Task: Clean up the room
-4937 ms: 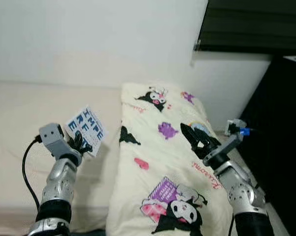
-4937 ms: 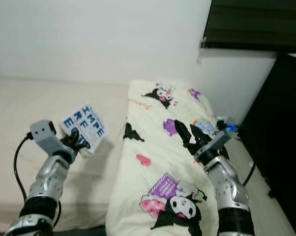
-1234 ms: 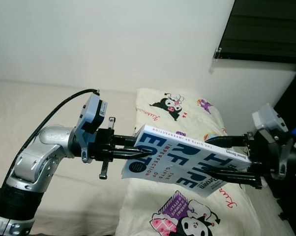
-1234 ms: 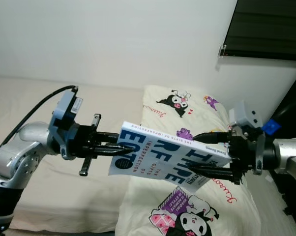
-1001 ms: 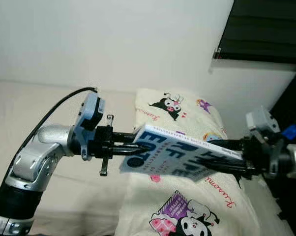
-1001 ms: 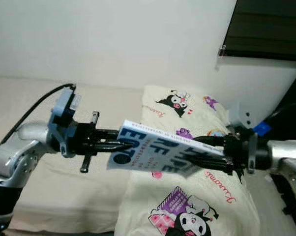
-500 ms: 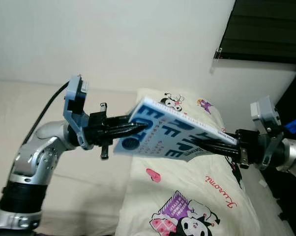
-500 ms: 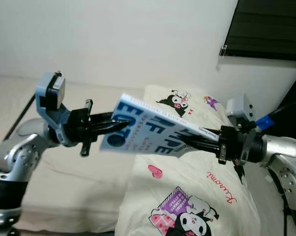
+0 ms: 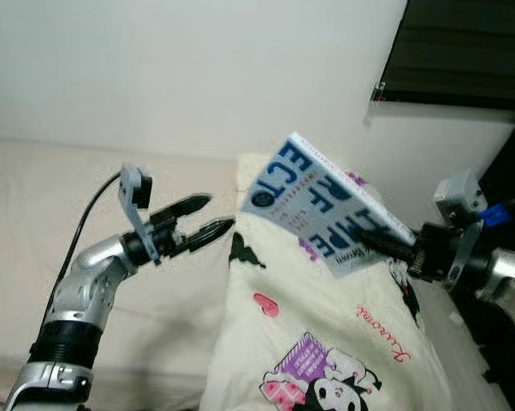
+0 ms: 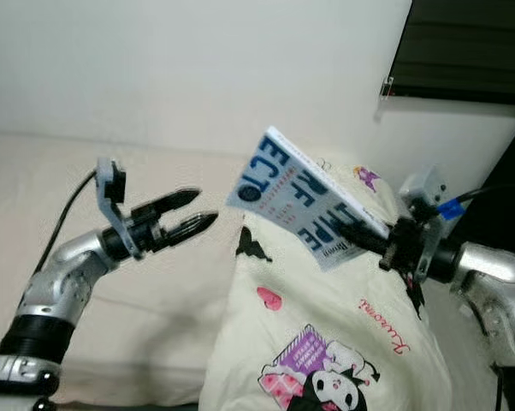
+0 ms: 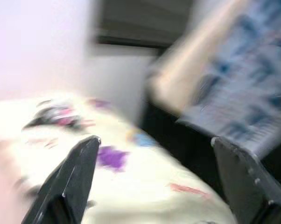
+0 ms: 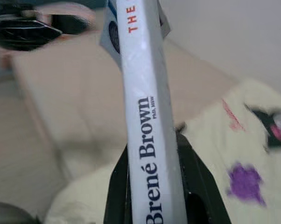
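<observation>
A: Colours, go. The book [image 9: 326,208]?

B: White cover with big blue block letters, a dark blue round badge near one corner. The spine in the right wrist view is white, dark lettering, a bit of red at the far end.

A: And the folded quilt?

B: Pale cream, printed with black-and-white cartoon figures, purple shapes, a pink heart, pink script.

A: The bed [image 9: 35,214]?

B: Plain beige. White wall [image 9: 180,77], dark blind [image 9: 463,51].

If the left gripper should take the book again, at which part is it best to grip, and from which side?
Probably the free upper corner of the book, approached from the robot's left. The right gripper already clamps the lower spine end, and the book tilts up toward the open left gripper, so that edge looks unobstructed.
</observation>
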